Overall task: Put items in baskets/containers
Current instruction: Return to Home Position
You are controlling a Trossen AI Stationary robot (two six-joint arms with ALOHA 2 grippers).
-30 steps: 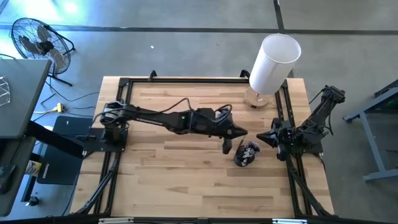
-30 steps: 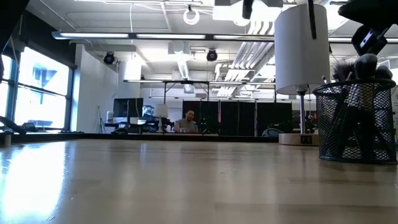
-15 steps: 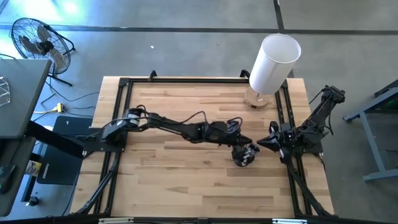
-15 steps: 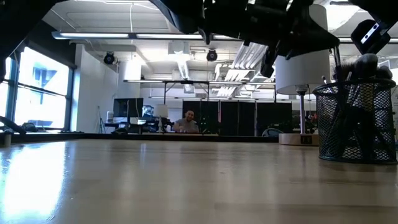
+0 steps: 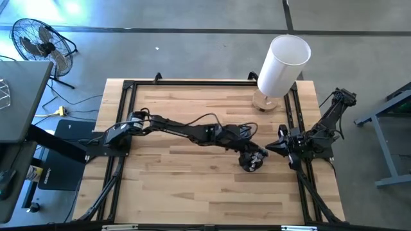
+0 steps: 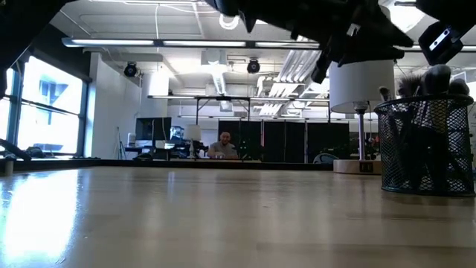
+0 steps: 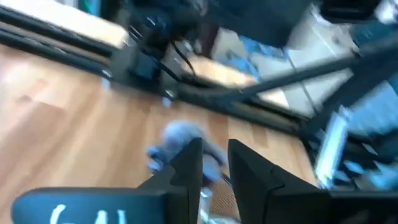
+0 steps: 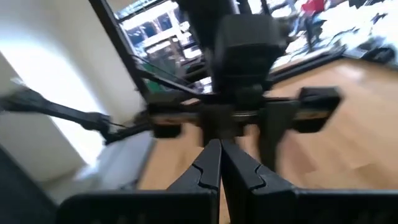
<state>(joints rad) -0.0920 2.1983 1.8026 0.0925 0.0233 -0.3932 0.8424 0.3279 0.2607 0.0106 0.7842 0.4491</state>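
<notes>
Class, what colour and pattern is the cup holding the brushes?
Black mesh cup; best in low view.

**Brushes gathered in the black mesh cup**

A short, round cup point(image 6: 424, 173) of black wire mesh is seen standing upright on the wooden table point(image 6: 186, 219), towards the right side of it. The makeup brushes point(image 6: 439, 75) are held inside it, handles down and leaning at slight angles. Dark, rounded bristle heads and one small pale tip are shown above the rim. From above, pale and grey tips are seen clustered within the opening.
</notes>
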